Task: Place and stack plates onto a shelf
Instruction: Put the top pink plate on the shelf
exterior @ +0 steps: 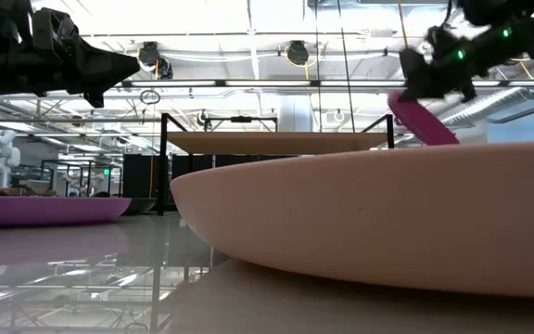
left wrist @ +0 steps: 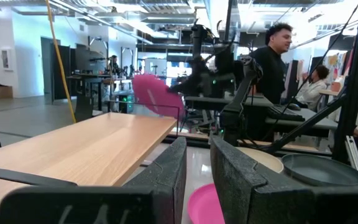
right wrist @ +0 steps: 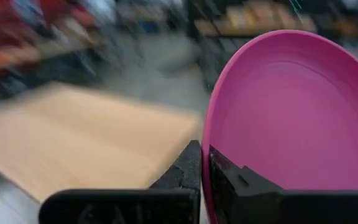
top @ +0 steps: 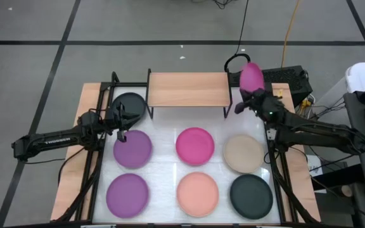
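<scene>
My right jaws [top: 246,100] pinching magenta plate [top: 252,76] by rim, plate tilted near upright, upper right of high view. Shelf [top: 187,88] lies just left of plate in that frame, top bare; long axis runs across frame. Right arm nearer shelf's right end.

My left jaws [top: 120,128] pressed nearly together, holding nothing, above purple plate [top: 133,149], beside black plate [top: 129,104] at worktop [top: 163,170] upper left.

Hard to tell: plate's height over shelf; right wrist view blurred.
</scene>
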`<control>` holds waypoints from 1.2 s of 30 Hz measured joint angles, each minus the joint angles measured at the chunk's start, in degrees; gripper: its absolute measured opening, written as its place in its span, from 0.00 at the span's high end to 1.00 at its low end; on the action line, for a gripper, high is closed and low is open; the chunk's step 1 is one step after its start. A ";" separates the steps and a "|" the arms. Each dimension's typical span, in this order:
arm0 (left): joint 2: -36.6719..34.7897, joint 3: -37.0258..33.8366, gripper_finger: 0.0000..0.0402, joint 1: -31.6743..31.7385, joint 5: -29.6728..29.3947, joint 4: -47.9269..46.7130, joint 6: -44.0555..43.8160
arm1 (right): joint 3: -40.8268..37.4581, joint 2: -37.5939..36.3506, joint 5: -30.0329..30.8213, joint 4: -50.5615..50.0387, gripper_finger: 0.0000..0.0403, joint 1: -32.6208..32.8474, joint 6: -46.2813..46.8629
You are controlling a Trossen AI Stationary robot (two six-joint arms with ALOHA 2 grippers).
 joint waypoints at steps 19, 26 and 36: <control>0.00 0.00 0.81 0.00 0.02 -0.01 0.00 | 28.23 25.19 -24.86 -6.97 1.00 0.89 -22.07; 0.00 0.00 0.81 0.00 0.02 0.01 0.00 | 30.10 33.65 -25.02 -10.03 1.00 0.93 -23.16; 0.00 0.00 0.81 0.00 0.00 -0.01 0.00 | 30.10 39.94 -29.40 -10.79 1.00 0.97 -22.15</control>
